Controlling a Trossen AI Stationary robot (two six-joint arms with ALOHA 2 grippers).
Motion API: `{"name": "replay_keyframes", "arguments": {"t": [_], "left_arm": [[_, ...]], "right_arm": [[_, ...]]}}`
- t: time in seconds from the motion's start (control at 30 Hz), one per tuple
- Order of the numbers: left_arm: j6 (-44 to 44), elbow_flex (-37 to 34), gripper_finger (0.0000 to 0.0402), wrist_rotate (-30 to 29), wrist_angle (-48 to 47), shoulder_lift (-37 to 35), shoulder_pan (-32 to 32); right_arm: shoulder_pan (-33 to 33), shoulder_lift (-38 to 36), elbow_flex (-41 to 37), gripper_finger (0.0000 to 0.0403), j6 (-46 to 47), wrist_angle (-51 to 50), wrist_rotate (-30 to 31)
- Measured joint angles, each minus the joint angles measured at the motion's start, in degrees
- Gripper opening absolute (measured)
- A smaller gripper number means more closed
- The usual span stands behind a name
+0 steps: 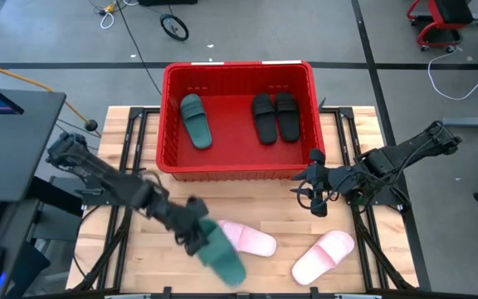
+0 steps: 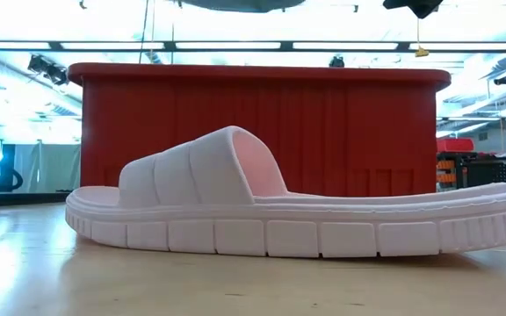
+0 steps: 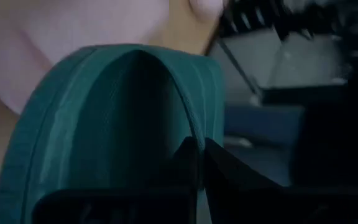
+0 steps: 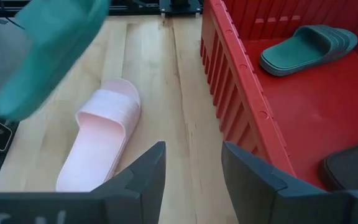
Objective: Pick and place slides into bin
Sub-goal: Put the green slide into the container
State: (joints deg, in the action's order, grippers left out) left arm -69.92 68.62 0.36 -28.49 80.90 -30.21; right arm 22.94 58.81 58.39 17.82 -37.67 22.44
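High view: the left arm stretches diagonally across the wooden table (image 1: 139, 124), its left gripper (image 1: 196, 237) near the front edge with jaws pinched tight on a dark green rubber slide (image 1: 222, 256). In the right wrist view that slide appears raised off the tabletop, and it overlaps one pale pink rubber slide (image 1: 247, 239) from above. The left wrist view shows the fingers (image 3: 197, 168) clamped on the green strap. A second pale pink slide (image 1: 324, 255) lies farther right on the table. The right arm reaches in from the right side, its right gripper (image 1: 316, 198) just outside the front right corner of the large red ribbed plastic bin (image 1: 236, 172), fingers spread and holding nothing. Inside the bin lie another dark green slide (image 1: 195, 120) and two black slides (image 1: 274, 116) side by side.
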Motion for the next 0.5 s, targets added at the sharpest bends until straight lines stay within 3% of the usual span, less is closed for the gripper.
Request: {"name": "replay_keyframes", "arguments": {"t": [0.3, 0.5], "left_arm": [[26.4, 32.9, 0.0011, -12.4, -38.8, 0.0, 13.4], [48.6, 41.8, 0.0011, -12.7, -44.3, 0.1, 30.3]], "right_arm": [[0.0, 0.0, 0.0, 0.0162, 0.1, 0.1, 0.0], [-0.3, 0.0, 0.0, 0.0162, -0.7, 3.7, 0.0]]}}
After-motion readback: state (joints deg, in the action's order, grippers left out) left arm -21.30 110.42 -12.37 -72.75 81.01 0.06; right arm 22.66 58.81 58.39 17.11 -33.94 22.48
